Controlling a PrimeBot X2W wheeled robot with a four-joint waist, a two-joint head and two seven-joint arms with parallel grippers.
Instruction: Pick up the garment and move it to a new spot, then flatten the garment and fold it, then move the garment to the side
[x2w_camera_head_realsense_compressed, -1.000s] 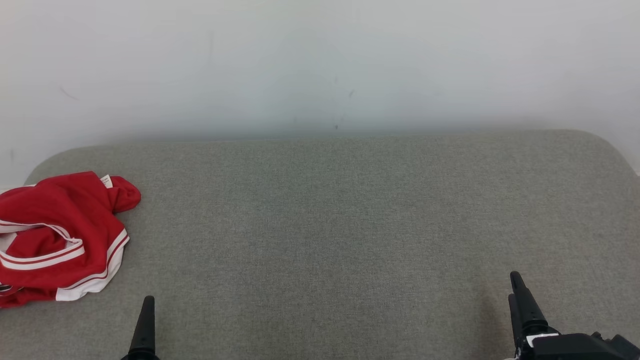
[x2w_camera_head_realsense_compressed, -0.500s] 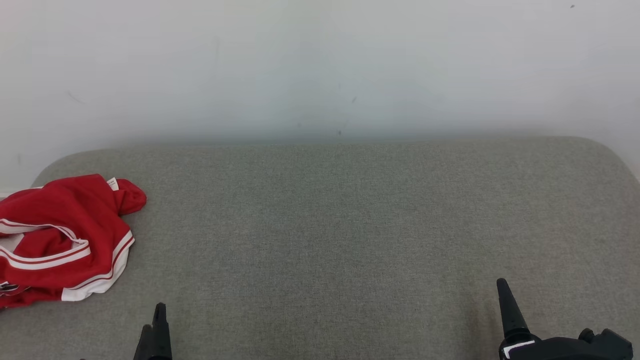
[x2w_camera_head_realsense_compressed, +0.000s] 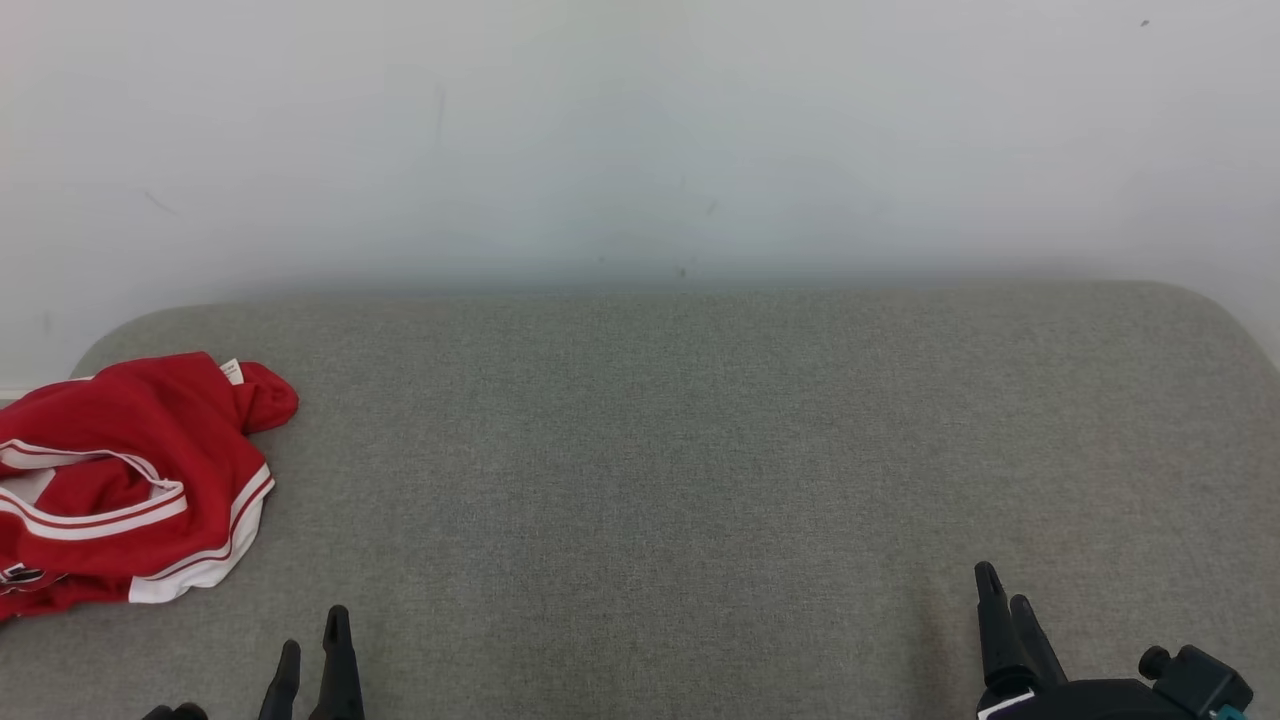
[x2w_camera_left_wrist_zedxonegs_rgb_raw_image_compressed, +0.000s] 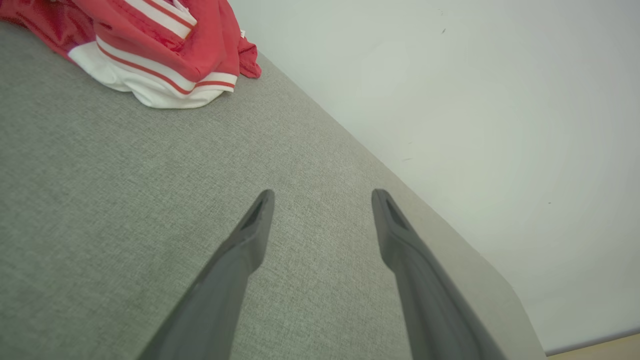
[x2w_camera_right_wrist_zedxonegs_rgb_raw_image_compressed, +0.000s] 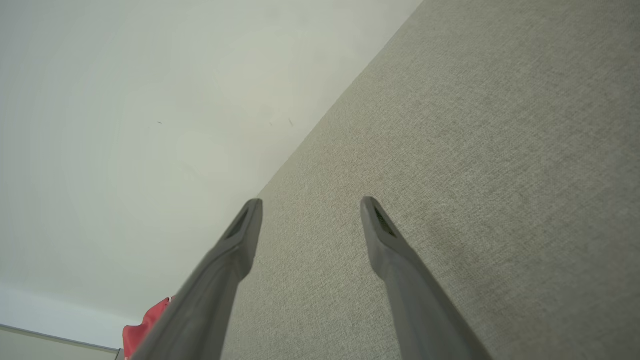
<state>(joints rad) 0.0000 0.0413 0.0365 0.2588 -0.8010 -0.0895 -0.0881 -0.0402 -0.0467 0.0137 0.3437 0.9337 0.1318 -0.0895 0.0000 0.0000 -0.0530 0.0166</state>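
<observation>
Since a moment ago my head has tipped, so the garment (x2w_camera_head_realsense_compressed: 130, 480) only looks shifted; my left gripper (x2w_camera_head_realsense_compressed: 314, 628) and right gripper (x2w_camera_head_realsense_compressed: 1002, 584) have turned a little.
It lies crumpled, ahead and well to the left of my left gripper, untouched: red and floppy-looking, with white stripes and a tiny white tag. Both grippers are spread wide and empty over the grey cushion (x2w_camera_head_realsense_compressed: 650, 450), ready, I think, to grab it.

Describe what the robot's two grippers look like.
The left gripper has two long, dark grey tapered fingers with a slot near each tip. The right gripper has the same fingers, on a black housing with a small white marking and a round black knob.
</observation>
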